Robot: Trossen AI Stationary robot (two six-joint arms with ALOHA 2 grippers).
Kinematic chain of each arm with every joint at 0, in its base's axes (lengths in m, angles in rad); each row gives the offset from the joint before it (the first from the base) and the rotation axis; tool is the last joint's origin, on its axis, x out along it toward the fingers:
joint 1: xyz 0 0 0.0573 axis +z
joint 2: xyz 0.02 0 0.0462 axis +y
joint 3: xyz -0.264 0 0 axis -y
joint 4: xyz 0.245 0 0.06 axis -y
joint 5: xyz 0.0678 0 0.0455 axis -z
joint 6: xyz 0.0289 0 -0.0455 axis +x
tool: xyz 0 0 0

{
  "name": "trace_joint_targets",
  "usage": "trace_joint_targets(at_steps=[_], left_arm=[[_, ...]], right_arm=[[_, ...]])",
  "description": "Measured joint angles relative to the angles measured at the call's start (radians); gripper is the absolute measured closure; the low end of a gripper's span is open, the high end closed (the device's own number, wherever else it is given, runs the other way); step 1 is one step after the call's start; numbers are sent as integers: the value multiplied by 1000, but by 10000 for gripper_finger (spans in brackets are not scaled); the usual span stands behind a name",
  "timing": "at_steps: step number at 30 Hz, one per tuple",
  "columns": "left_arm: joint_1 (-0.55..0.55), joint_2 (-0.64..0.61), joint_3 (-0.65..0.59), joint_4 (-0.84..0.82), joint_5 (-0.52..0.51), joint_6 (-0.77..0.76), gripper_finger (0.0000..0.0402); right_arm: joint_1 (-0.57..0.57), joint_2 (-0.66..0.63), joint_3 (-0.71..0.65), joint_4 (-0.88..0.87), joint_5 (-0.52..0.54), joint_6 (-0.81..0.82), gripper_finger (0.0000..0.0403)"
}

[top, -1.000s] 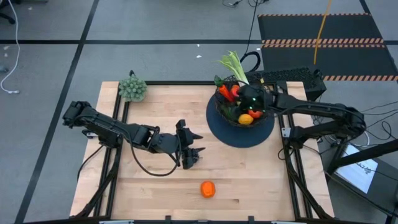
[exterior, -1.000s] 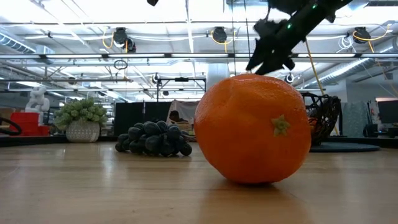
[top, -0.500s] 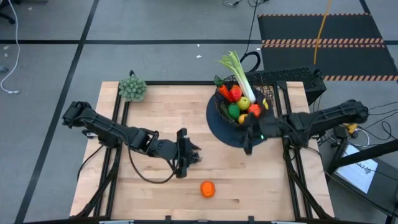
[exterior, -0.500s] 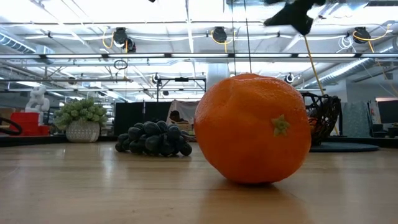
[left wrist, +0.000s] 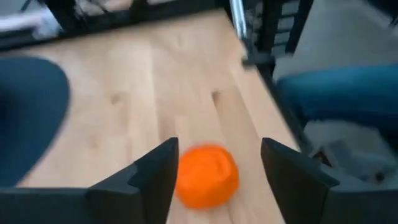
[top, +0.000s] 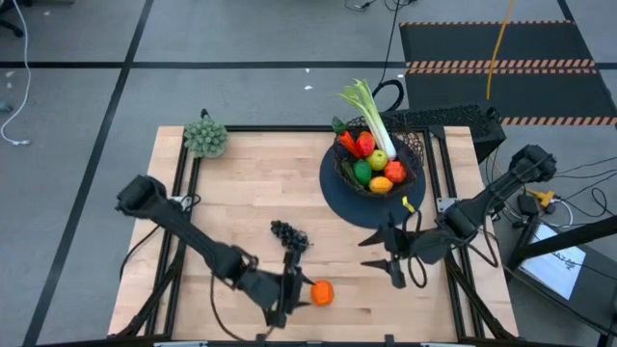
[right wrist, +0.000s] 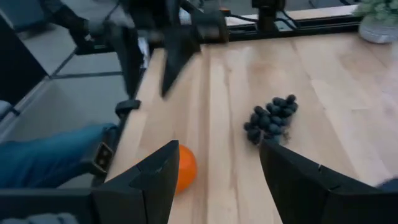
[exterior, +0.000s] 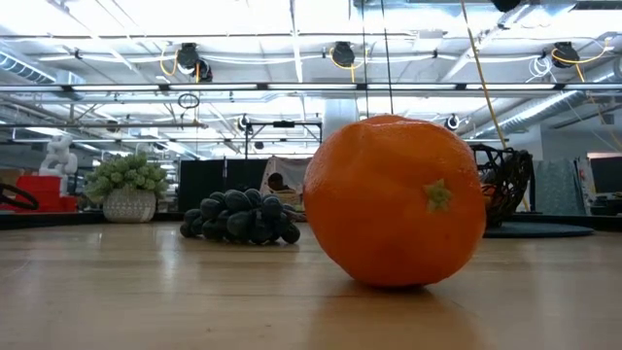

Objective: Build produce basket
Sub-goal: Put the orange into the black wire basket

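Note:
The orange point(top: 322, 293) lies near the table's near edge and fills the low view point(exterior: 394, 199). My left gripper point(top: 297, 293) is open just to its left; in the left wrist view the orange point(left wrist: 207, 175) sits ahead between the two fingers, and I cannot tell whether they touch it. The dark grapes point(top: 289, 234) rest on the table's middle. My right gripper point(top: 379, 262) hovers open, on the near side of the basket's disc. The black wire basket point(top: 410, 145) holds leek point(top: 364, 101), tomato, lime, lemon and others.
A grey-green bushy clump in a pot point(top: 205, 137) stands at the far left corner. The round dark disc point(top: 337, 193) under the basket takes up the far right area. Bare wood lies between grapes and disc. A person's blue-clad leg point(left wrist: 348, 87) shows beyond the near edge.
My left gripper has moved from over the grapes toward the near edge, ending beside the orange; the grapes stay on the table. My right gripper has left the basket and travelled toward the near edge, past the disc. The orange has not moved.

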Motion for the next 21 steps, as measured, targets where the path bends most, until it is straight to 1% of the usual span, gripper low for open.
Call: trace_joint_targets(at_steps=[3, 5, 8, 9, 11, 13, 17, 21], left_arm=[[-30, 68, -1, 60, -46, 11, 133], [-50, 97, -1, 65, -110, 26, 100], [-53, 135, -1, 72, -176, 39, 51], [-50, 140, -1, 65, -192, 29, 36], [-36, 150, 1, 90, -182, -5, 12], [-30, 161, 1, 85, -163, -23, 6], [-29, 211, -1, 112, -133, -38, 17], [-30, 255, 0, 228, -147, -39, 12]], right_arm=[[7, -2, 0, 21, 0, -3, 186], [6, -3, 0, 19, 1, -3, 186], [5, -3, 0, 19, 3, -6, 186], [6, -3, 0, 20, 3, -9, 186], [6, -3, 0, 20, 2, -14, 186], [5, -3, 0, 20, 2, -14, 186], [5, -3, 0, 22, 2, -25, 186], [5, -3, 0, 24, 2, -24, 186]])
